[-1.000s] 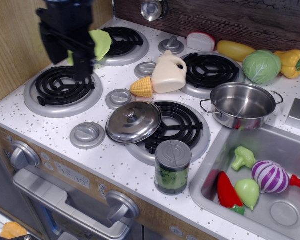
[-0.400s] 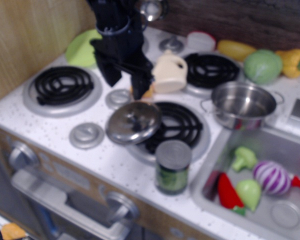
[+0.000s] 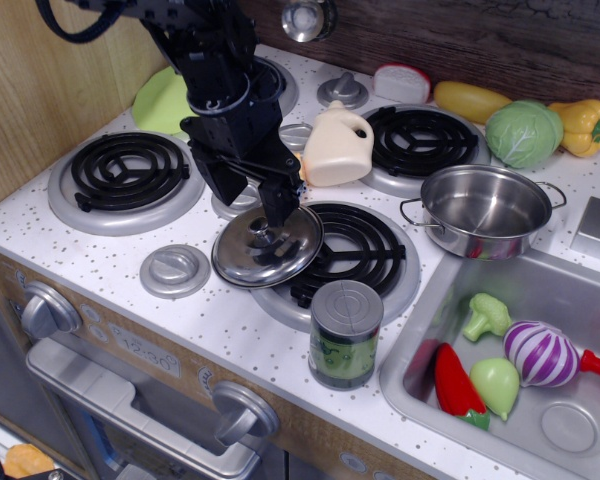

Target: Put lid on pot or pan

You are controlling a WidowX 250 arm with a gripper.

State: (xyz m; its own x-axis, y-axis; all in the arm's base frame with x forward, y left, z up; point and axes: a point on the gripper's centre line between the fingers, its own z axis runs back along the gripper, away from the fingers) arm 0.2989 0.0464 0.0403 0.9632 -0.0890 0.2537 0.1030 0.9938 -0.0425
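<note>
The shiny steel lid (image 3: 258,260) lies tilted on the front left rim of the front middle burner (image 3: 352,252). My black gripper (image 3: 255,212) reaches down from the upper left and hangs just over the lid's far part, by its small knob. Its fingers (image 3: 280,208) are spread apart and hold nothing. The shallow steel pot (image 3: 485,210) with wire loop handles stands open and empty to the right, at the sink's edge, well apart from the lid.
A green-labelled tin can (image 3: 346,333) stands in front of the burner. A cream jug (image 3: 335,145) is behind the gripper, a light-green plate (image 3: 165,100) at back left. The sink (image 3: 570,290) holds toy vegetables. A cabbage (image 3: 523,133) and pepper (image 3: 583,125) lie at the back right.
My gripper has swung from the far left burner rightward and down to just above the lid. The lid and the pot have not moved.
</note>
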